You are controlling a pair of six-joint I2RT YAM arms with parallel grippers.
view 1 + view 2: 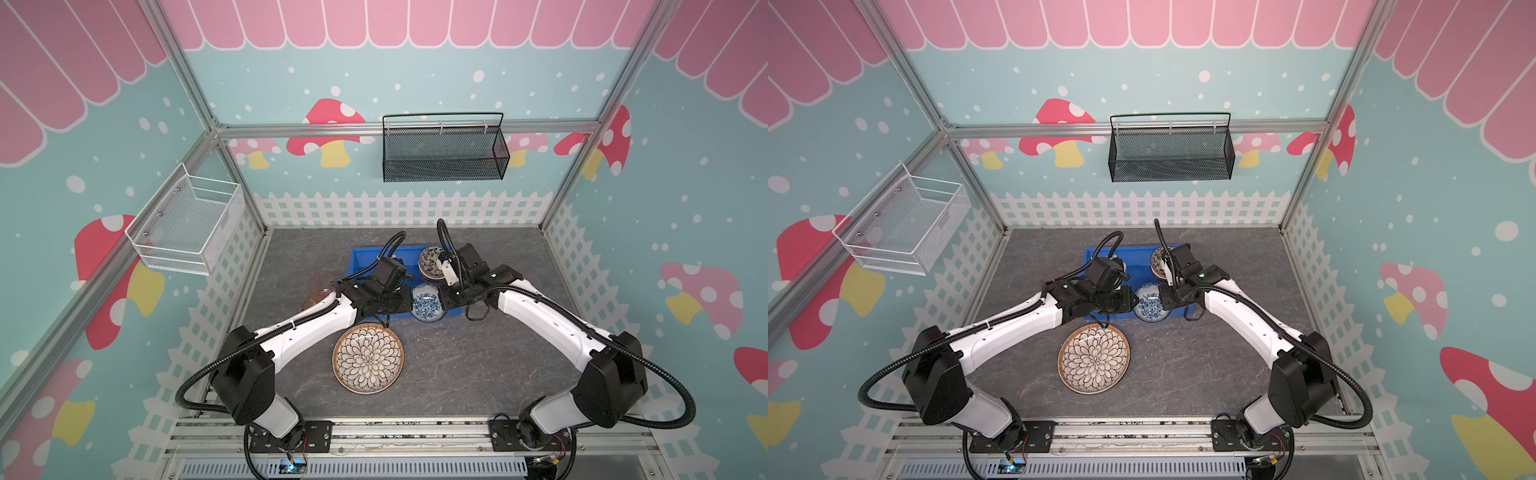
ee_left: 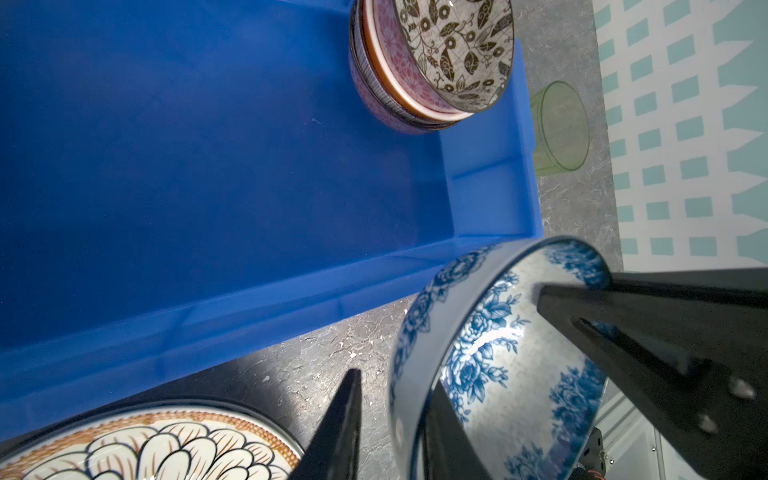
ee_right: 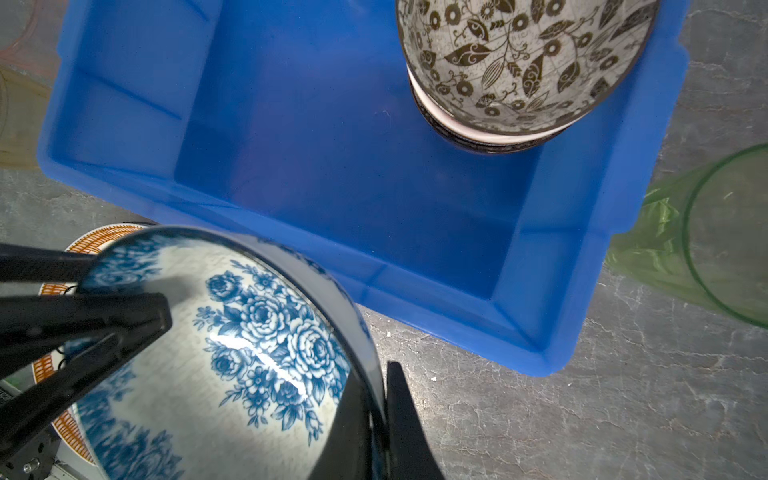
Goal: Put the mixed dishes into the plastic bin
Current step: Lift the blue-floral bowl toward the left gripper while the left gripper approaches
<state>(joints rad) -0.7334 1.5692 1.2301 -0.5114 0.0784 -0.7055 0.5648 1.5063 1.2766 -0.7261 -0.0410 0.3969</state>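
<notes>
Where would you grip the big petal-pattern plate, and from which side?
Likely the petal-pattern plate by its raised rim, one finger inside, one outside, coming from its open right side: it lies flat on the table, and the left arm crowds its far edge.

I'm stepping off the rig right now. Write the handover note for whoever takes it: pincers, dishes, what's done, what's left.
Right pincer: shut on the rim of the blue floral bowl.
Left pincer: straddles the opposite rim, outer finger clear of the wall, so open.
Blue bin: holds a stack of patterned bowls in its far right corner.
Done: that stack only.
Left: the floral bowl, at the bin's near edge and not yet in; petal plate on the table in front; pink cup and amber cup left of the bin; green cup to its right.
</notes>
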